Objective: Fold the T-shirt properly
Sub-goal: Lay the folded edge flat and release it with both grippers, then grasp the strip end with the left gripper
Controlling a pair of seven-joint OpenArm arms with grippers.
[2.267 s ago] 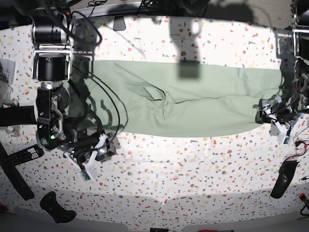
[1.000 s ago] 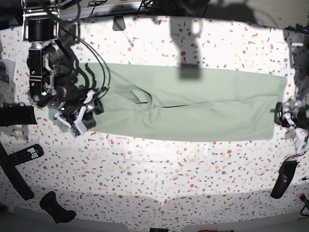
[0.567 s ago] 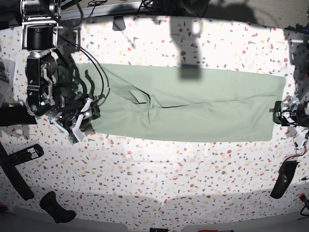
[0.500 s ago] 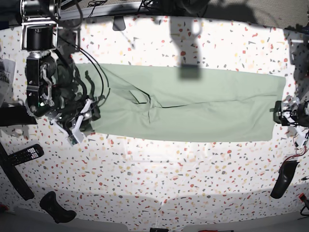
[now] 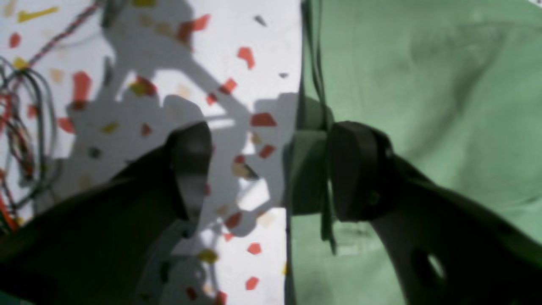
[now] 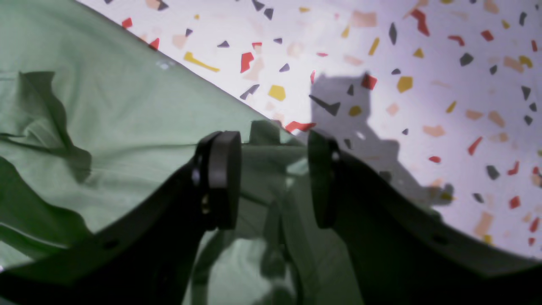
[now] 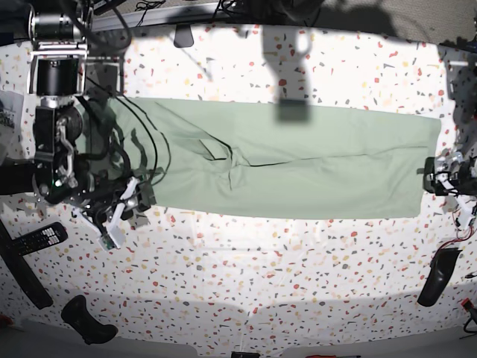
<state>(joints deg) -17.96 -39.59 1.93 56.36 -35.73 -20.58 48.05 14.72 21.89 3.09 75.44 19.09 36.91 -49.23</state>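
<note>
A white terrazzo-speckled surface (image 7: pixel 298 253) carries a black remote control (image 7: pixel 39 239) just below the right end effector (image 7: pixel 123 211), near the edge.

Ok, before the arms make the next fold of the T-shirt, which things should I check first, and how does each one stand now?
1. Left gripper open: ok, jaws wide apart.
2. Cloth between the left jaws: not ok. One finger is over the T-shirt edge, and the gap is mostly over bare table.
3. Right gripper open: ok. The shirt's edge lies under the gap.
4. Shirt flat as a long band: mostly ok, with one wrinkle near its middle.
5. Black cables off the cloth: not ok, they hang over the shirt's end by the right arm.
</note>
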